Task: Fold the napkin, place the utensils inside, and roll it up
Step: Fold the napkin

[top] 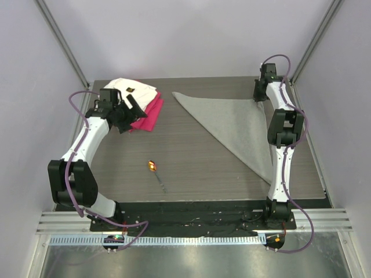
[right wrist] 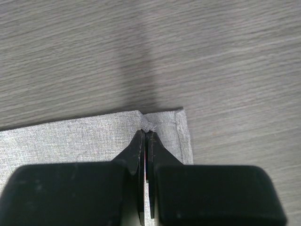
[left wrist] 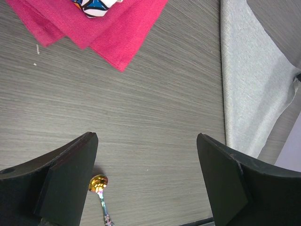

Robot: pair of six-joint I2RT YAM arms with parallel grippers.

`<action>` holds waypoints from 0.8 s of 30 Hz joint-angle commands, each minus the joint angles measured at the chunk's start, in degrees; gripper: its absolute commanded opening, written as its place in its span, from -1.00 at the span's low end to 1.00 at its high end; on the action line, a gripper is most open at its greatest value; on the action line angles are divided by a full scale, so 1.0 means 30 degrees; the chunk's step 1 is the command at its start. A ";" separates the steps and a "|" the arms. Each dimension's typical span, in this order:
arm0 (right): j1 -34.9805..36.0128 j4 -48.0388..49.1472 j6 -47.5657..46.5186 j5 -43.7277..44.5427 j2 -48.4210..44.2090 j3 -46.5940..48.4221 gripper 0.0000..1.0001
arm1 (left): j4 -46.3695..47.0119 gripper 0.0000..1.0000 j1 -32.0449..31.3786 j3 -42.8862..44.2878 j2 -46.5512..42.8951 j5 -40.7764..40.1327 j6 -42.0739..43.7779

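The light-grey napkin (top: 232,123) lies folded into a triangle on the right half of the table, its long edge running from the far middle to the near right. My right gripper (top: 259,94) is at its far right corner, shut, with a small tuft of the napkin's (right wrist: 70,141) corner pinched between the tips (right wrist: 145,132). The utensil (top: 155,172), a thin metal stem with an orange-yellow end, lies on bare wood left of centre. My left gripper (top: 128,113) hangs open over the far left, and its view shows the utensil (left wrist: 99,187) beside the left finger (left wrist: 70,174) and the napkin (left wrist: 249,89) at right.
A folded white cloth (top: 136,88) with a small dark mark lies at the far left, overlapping a magenta-red folded cloth (top: 148,114). The magenta cloth (left wrist: 94,26) fills the top left of the left wrist view. Grey walls close in the table on three sides.
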 commanded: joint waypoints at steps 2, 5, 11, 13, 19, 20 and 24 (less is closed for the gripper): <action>-0.0053 0.0928 -0.0420 -0.0954 0.0132 0.1040 -0.95 | 0.0159 0.83 -0.0171 0.0496 -0.0364 -0.0276 0.0047; -0.0053 0.0899 -0.0274 -0.1160 0.0162 0.1157 -0.40 | -0.0046 0.83 -0.0200 0.0261 -0.0539 -0.0423 0.0077; -0.0053 0.0957 -0.0099 -0.1248 -0.0978 0.2239 0.49 | -0.0632 0.84 -0.0201 -0.0499 -0.1797 -0.1213 0.0135; -0.0024 0.1045 0.0019 -0.1307 -0.1651 0.2330 0.56 | -0.0896 0.85 -0.0201 -0.1199 -0.2788 -0.1506 0.0194; 0.1059 0.0959 0.0046 -0.1160 -0.5838 -0.0419 0.62 | -0.2440 0.88 -0.0172 -0.2932 -0.5341 -0.2882 0.0020; 0.1756 0.0899 0.0310 -0.1334 -0.6395 -0.1701 0.61 | -0.3000 0.89 -0.0171 -0.2962 -0.6011 -0.3319 -0.0214; 0.5820 0.0724 0.0954 -0.1307 -0.9555 -0.6040 0.62 | -0.5228 0.96 -0.0142 -0.4391 -0.8093 -0.5427 -0.1035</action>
